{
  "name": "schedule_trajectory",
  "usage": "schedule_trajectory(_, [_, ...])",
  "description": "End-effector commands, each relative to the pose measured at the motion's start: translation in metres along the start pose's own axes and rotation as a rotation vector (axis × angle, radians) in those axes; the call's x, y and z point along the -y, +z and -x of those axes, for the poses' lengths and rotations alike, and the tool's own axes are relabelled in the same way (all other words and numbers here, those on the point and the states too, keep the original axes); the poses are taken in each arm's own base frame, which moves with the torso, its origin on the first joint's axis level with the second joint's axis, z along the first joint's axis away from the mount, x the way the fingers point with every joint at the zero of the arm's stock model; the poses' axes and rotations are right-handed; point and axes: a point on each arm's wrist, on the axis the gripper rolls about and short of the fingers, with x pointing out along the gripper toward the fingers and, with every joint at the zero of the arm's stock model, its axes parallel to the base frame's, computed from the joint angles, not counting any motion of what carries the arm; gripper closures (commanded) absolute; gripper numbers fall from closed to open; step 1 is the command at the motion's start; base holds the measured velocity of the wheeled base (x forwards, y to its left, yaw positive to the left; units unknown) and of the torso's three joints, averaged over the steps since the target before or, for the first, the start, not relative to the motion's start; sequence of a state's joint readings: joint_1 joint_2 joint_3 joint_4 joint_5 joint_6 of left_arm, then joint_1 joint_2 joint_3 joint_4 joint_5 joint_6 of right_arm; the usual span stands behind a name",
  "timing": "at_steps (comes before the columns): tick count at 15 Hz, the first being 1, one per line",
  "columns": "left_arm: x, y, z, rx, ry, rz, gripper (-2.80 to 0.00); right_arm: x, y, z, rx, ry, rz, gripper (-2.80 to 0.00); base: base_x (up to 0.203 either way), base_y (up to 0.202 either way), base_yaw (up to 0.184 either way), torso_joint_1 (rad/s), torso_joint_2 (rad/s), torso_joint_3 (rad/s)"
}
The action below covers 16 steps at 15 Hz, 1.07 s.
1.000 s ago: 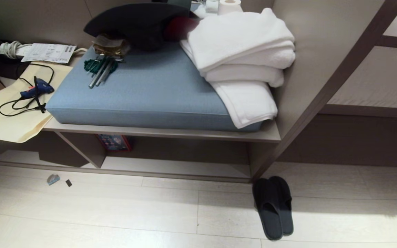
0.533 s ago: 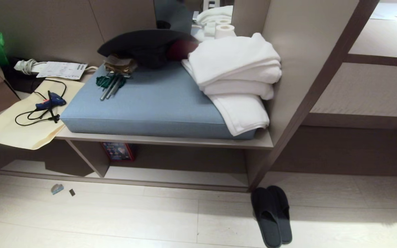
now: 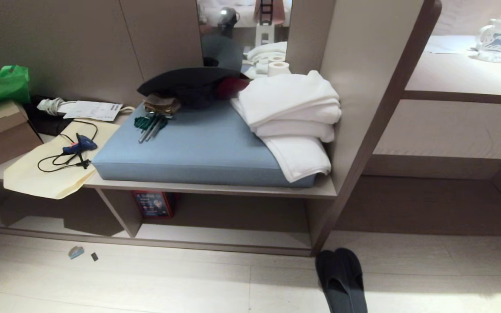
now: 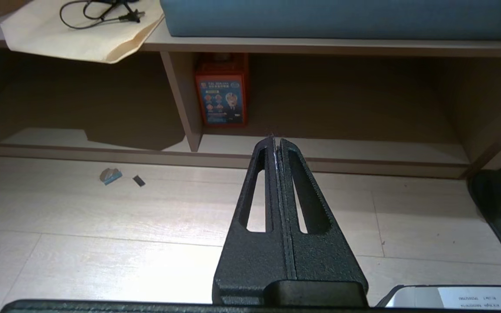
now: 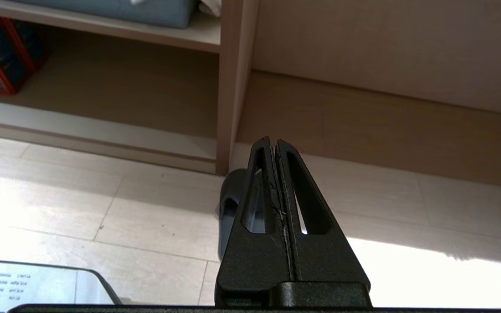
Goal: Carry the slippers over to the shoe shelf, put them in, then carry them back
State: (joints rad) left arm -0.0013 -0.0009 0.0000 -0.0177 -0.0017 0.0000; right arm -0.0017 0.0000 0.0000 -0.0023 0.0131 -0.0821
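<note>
I see the slippers (image 3: 342,278) side by side on the floor (image 3: 146,282), toes just at the foot of the upright panel, outside the shoe shelf (image 3: 224,237). A red box (image 3: 154,204) stands in that cubby beside the divider. Left gripper (image 4: 275,145): fingers pressed together, empty, above the floor. Right gripper (image 5: 273,145): fingers together, empty, hanging over the slippers.
</note>
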Motion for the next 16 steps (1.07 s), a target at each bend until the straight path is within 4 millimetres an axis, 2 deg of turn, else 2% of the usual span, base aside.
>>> schedule_trajectory(1, [0.0,-0.0021,-0.0005,-0.006,0.0,0.0,0.0,0.0,0.0001,-0.0001,-0.001,0.001,-0.001,0.0,0.0,0.0,0.0,0.002,0.0,0.194])
schedule_trajectory(11, [0.0,-0.0019,-0.0005,-0.005,-0.001,-0.004,0.0,0.0,0.0001,-0.0001,-0.001,-0.001,-0.006,0.0,0.0,0.0,0.0,0.001,0.0,0.201])
schedule_trajectory(16, [0.0,-0.0021,-0.0005,-0.006,0.001,0.009,0.0,0.0,0.0001,-0.0001,-0.001,-0.001,-0.007,0.0,0.0,0.0,0.0,0.004,0.0,0.051])
